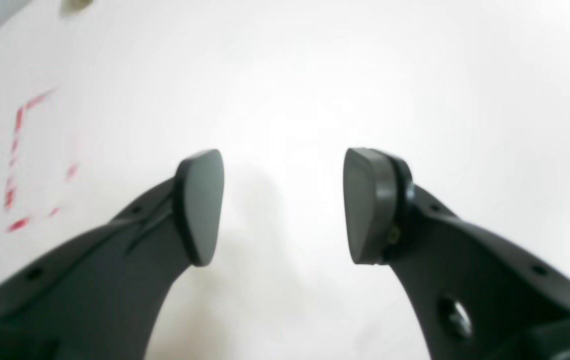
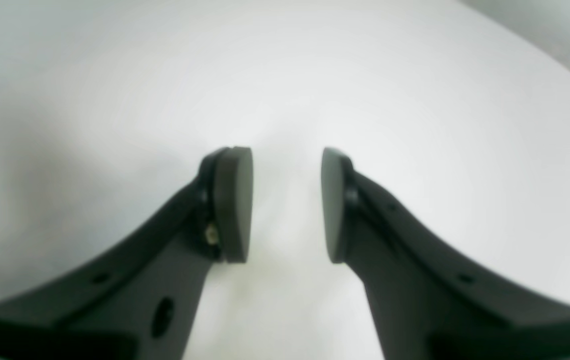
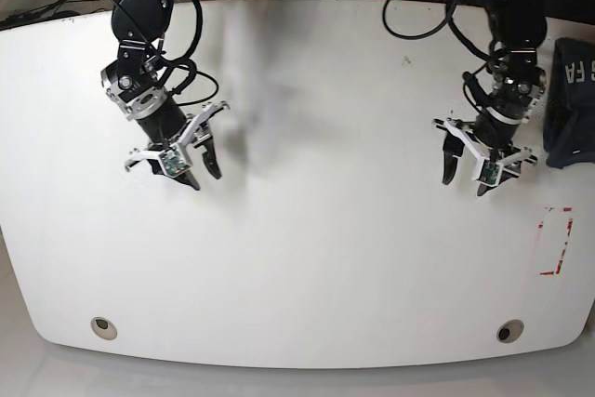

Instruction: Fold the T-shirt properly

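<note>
Navy T-shirt (image 3: 569, 104) with white lettering bunched at right edge of base view, on white table (image 3: 316, 258). Left gripper (image 3: 465, 176) just beside it, fingers spread, empty. Right gripper (image 3: 202, 172) at upper left, well apart, fingers also spread. Red tape marks (image 3: 555, 244) lower right.

Two black arms reach down from the far side and hang above the counter (image 3: 307, 267). The left gripper (image 3: 465, 178) is on the right side of the base view. Its fingers (image 1: 200, 205) are spread wide apart and hold nothing. The right gripper (image 3: 203, 172) is on the left side of the base view. Its fingers (image 2: 235, 202) are also apart, with a clear gap between them, and hold nothing. Both grippers point down, and they are well apart from each other.
</note>
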`<state>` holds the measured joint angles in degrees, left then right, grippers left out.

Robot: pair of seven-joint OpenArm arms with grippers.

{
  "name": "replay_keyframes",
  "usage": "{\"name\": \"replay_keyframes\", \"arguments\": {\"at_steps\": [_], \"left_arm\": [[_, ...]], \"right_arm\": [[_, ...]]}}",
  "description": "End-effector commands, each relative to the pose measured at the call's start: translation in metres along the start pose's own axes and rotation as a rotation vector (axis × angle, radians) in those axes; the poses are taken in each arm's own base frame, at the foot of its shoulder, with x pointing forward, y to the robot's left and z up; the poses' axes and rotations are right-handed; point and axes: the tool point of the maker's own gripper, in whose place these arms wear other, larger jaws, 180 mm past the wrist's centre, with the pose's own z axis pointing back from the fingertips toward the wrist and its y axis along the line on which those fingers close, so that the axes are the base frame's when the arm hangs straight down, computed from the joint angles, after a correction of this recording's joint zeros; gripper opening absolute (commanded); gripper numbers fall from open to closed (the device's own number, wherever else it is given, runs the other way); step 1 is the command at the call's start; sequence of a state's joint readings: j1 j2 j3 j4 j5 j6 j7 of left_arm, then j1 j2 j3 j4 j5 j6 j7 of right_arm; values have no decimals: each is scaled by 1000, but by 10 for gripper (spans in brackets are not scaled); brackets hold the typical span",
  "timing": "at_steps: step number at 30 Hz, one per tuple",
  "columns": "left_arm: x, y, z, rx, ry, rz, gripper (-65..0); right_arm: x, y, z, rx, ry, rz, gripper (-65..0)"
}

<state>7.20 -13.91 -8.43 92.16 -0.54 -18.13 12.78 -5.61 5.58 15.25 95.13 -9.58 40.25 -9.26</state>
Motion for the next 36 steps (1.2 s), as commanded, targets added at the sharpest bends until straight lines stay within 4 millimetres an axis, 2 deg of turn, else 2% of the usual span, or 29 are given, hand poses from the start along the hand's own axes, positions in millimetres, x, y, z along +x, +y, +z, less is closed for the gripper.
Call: {"name": "replay_keyframes", "arguments": {"at_steps": [1,5,11,14,17,19,23,26,30,36], "left_arm": [[11,-4,4,46,-80,20,-299],[2,-37,16,51,-133,91,-299],[-22,-65,47,69,-115,159,-299],[-40,-85,74,47,-72,184,-299],[-58,-99,106,27,-8,199,-299],[-63,-104,120,19,17,202,-299],[-84,-120,167,-12,123,212,-299],[-95,-130,199,-35,198,216,-299],[-119,-144,246,-60,331,233,-299],[-146,-162,301,-87,495,266,-299]], "right_arm": [[8,-20,3,-59,-84,-28,-438],[-15,-41,20,-161,-86,-87,-439],[-43,-36,47,-196,-74,-122,-441],[-60,-22,65,-187,-62,-175,-441],[-80,-9,89,-179,-41,-267,-441],[-88,-6,101,-176,-29,-297,-441],[-114,13,133,-166,32,-387,-441],[-121,25,154,-158,61,-426,-441],[-135,54,196,-135,149,-472,-441],[-147,90,256,-110,277,-546,-441]]}}
